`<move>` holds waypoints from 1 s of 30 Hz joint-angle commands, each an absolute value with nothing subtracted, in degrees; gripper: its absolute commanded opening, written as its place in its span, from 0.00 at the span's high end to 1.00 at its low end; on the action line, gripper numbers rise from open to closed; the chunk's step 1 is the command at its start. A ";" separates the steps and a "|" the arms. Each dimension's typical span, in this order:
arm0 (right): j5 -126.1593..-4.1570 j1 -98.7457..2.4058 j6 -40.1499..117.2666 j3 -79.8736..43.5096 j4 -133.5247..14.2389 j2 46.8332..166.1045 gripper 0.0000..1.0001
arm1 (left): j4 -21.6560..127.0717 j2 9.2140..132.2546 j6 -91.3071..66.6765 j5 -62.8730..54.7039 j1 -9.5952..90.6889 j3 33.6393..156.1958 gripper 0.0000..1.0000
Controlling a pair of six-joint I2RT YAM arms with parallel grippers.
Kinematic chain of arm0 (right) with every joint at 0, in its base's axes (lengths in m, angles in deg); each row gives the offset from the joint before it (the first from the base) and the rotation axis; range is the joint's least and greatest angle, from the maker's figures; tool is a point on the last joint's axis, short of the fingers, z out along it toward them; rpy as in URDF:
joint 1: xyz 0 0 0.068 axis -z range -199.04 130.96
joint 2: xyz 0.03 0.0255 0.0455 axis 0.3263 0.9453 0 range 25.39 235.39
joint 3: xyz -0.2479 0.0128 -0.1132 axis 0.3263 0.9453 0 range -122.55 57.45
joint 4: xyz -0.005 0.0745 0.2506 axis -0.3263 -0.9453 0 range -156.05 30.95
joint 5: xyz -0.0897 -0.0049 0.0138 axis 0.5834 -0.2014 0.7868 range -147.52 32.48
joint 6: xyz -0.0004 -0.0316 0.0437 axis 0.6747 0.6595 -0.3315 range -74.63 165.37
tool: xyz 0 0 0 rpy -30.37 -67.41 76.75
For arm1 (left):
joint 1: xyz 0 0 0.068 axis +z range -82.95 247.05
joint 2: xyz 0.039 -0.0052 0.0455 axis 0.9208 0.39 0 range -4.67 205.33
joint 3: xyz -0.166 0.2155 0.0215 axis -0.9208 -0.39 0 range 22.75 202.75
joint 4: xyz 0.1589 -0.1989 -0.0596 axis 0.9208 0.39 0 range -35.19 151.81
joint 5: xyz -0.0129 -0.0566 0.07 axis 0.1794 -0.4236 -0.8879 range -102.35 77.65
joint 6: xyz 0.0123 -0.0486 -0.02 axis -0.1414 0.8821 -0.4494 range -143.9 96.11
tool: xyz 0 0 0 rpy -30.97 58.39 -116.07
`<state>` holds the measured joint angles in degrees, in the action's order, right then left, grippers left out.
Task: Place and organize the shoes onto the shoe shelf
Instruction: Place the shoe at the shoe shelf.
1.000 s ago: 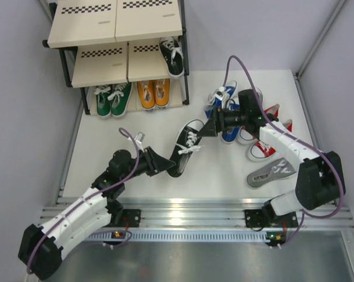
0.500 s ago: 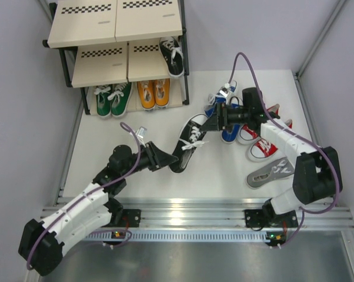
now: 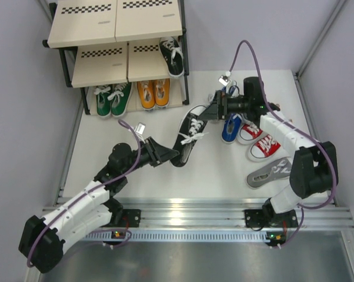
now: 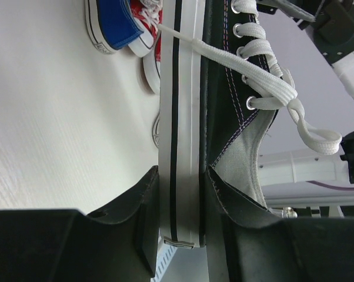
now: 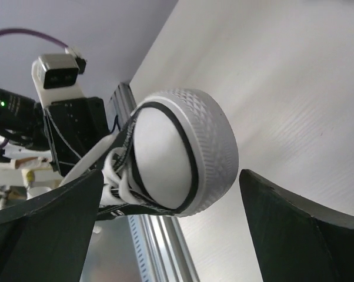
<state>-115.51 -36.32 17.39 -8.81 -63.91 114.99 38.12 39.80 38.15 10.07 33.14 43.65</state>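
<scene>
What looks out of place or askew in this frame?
The grey sneaker appears tipped on its side near the right arm's base, unlike the upright red sneakers. The black sneaker spans both arms: heel clamped in the left gripper, toe between the fingers of the open right gripper.

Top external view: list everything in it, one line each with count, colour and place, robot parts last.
shoe shelf: one, black and beige, far left.
green shoes: two, green, bottom tier, left.
orange shoes: two, orange, bottom tier, right.
shelved black shoe: one, black, middle tier, right end.
held black shoe: one, black, mid-table.
blue shoes: two visible, blue, right of centre.
red shoes: two, red, beside the blue shoes.
grey shoe: one, grey, on its side, near right.
table: one, white, under everything.
left gripper: one, black, shut on the held black shoe's heel.
right gripper: one, black, open around its toe.
</scene>
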 commanded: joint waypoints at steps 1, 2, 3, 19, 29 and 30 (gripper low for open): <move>-113.96 -33.38 30.72 -19.42 -73.40 113.54 0.01 | 26.86 36.03 38.07 1.85 32.86 46.75 1.00; -114.47 -32.50 33.83 -21.02 -76.51 113.54 0.01 | 27.30 35.41 38.07 -0.37 32.86 46.74 1.00; -115.17 -31.27 36.03 -22.25 -78.45 113.54 0.01 | 27.74 34.97 37.20 -1.96 33.03 46.74 1.00; -116.58 -19.57 46.08 -11.20 -78.30 104.67 0.01 | 28.53 45.23 40.08 -20.07 39.96 62.64 1.00; -116.32 -19.57 45.72 -10.75 -77.42 103.26 0.01 | 32.32 59.48 44.48 -12.70 52.19 75.47 1.00; -116.40 -19.57 45.72 -10.84 -77.50 103.17 0.01 | 32.05 60.62 44.74 -10.78 52.80 76.35 1.00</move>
